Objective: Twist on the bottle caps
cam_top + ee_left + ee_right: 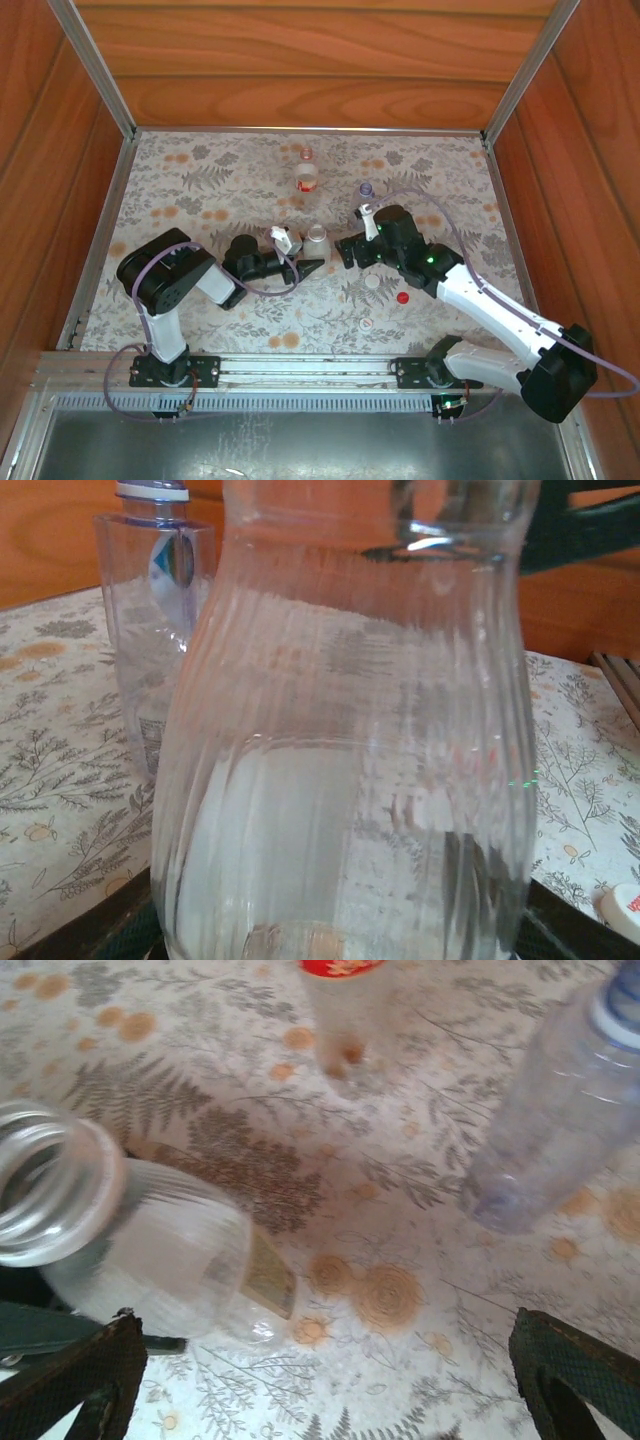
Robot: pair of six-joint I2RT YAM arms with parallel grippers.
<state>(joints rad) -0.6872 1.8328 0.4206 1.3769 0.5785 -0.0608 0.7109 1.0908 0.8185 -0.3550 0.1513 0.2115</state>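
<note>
Plain bottle seen standing between left fingers, set partway closed about its middle; grip cannot be told. Right fingers held wide apart, nothing grasped, same bottle just ahead of one, purple bottle ahead of other. White cap seen lying just outside left fingers.

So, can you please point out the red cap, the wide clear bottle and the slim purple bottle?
red cap (pixel 402 297), top view, on its round top.
wide clear bottle (pixel 340 780), left wrist view, on its ribbed body.
slim purple bottle (pixel 560 1100), right wrist view, on its side wall.
</note>
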